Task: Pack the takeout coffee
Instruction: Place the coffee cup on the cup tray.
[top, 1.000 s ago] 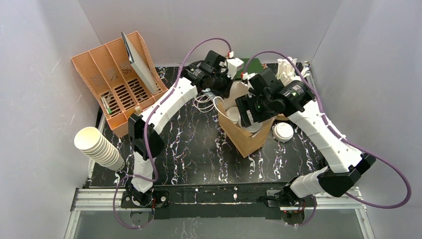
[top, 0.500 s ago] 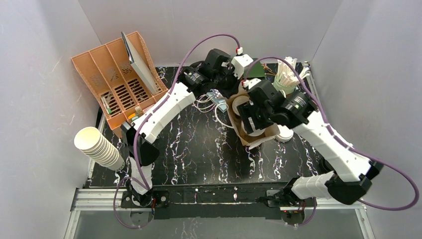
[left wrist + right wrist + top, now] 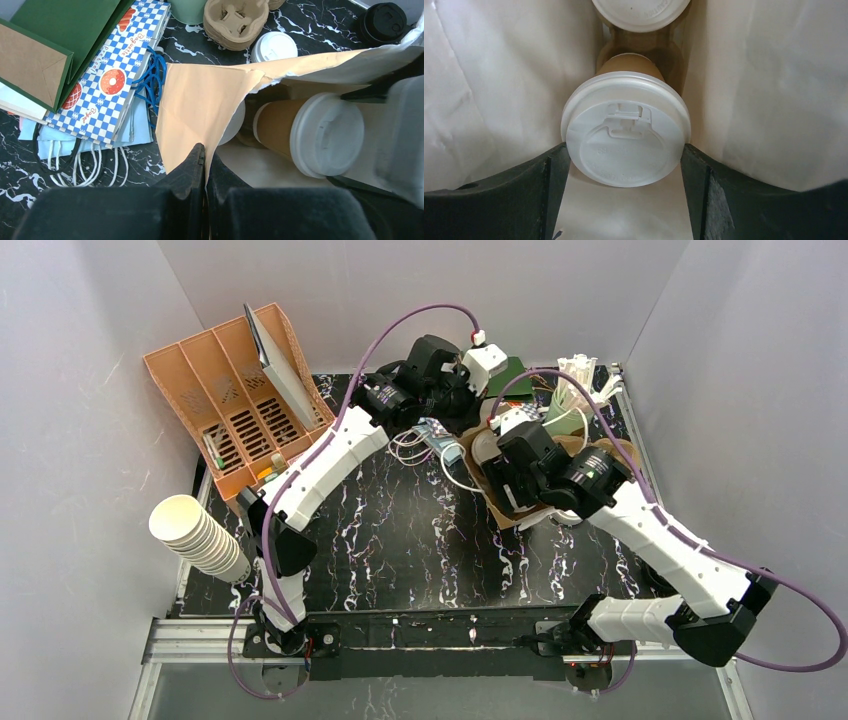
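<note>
At the far middle of the table: both arms meet at a brown paper bag (image 3: pixel 500 508) on the black marbled table (image 3: pixel 400 540).
Left gripper (image 3: pixel 204 156): pressed together on the bag's tan flap, pinching the paper edge; the bag's mouth gapes just beside it.
Right gripper (image 3: pixel 625 150): reached into the bag, with its dark fingers (image 3: pixel 549 190) touching either side of a white lid's rim, clamped on the coffee cup.
Coffee cup (image 3: pixel 320 131): inside the bag, tan body, lid on. From the left wrist it looks to lie on its side, lid toward the right gripper.
Second cup (image 3: pixel 641 9): deeper in the bag, just beyond the held one. Only its lid shows clearly.
Left wrist view alone: a loose white lid (image 3: pixel 273 46) on the table beyond the bag, a black cup (image 3: pixel 384 21) near it, a stack of pulp carriers (image 3: pixel 235 17), and a blue checked bag (image 3: pixel 115 75) lying under a green bag (image 3: pixel 75 25).
Right wrist view alone: the held lid's sip tab face-on, with the bag's pale inner walls close on both sides.
Overhead view alone: an orange rack (image 3: pixel 225 405) at the far left and a tilted stack of cream cups (image 3: pixel 195 537) at the left edge. What is in the bag is mostly hidden under the right wrist.
</note>
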### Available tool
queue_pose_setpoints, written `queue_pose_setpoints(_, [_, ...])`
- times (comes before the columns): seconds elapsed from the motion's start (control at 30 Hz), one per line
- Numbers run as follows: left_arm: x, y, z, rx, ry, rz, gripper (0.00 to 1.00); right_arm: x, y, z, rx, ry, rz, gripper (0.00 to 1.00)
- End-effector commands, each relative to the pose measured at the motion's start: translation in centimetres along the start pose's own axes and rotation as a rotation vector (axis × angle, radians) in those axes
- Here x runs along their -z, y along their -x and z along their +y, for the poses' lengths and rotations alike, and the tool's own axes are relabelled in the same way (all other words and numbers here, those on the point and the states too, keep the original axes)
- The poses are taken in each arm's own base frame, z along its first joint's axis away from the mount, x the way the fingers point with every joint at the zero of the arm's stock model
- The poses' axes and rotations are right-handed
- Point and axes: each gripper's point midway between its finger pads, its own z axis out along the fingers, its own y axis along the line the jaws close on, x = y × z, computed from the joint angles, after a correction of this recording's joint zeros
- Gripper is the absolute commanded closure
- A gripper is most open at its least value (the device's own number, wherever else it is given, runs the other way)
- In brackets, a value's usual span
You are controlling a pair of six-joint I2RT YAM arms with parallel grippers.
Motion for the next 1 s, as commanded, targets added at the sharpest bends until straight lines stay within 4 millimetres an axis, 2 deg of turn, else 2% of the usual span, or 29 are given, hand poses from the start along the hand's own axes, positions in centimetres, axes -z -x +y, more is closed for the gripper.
queue_pose_setpoints(0.0, [3.7, 3.1, -1.4, 0.005, -0.028, -0.109, 1.00, -1.4, 1.0, 0.0, 0.016, -0.029, -0.045, 0.67])
queue_pose_setpoints(0.23, [4.9, 3.4, -0.2, 0.010, 0.057, -0.141, 1.00, -2.7, -0.8, 1.4, -0.009, 0.022, -0.003, 0.68])
queue_pose_setpoints(0.33, [5.3, 2.9, -0.1, -0.020, 0.094, -0.129, 1.00, -3.4, -1.3, 1.8, -0.022, 0.038, -0.027, 0.68])
queue_pose_setpoints(0.53, [5.0, 0.6, -1.2, -0.080, 0.121, -0.067, 1.00, -5.4, -0.6, 1.8, -0.014, 0.010, -0.121, 0.66])
queue_pose_setpoints(0.67, [4.9, -0.1, -2.1, -0.117, 0.133, -0.050, 1.00, -6.1, -0.2, 1.6, -0.007, -0.005, -0.179, 0.64])
queue_pose_setpoints(0.8, [5.2, -0.6, -1.4, -0.127, 0.192, -0.049, 1.00, -6.5, -0.2, 1.8, 0.015, 0.005, -0.214, 0.63])
queue_pose_setpoints(0.97, [4.5, -1.1, -1.2, -0.101, 0.200, -0.051, 1.00, -6.1, -0.3, 2.9, 0.045, 0.074, -0.174, 0.64])
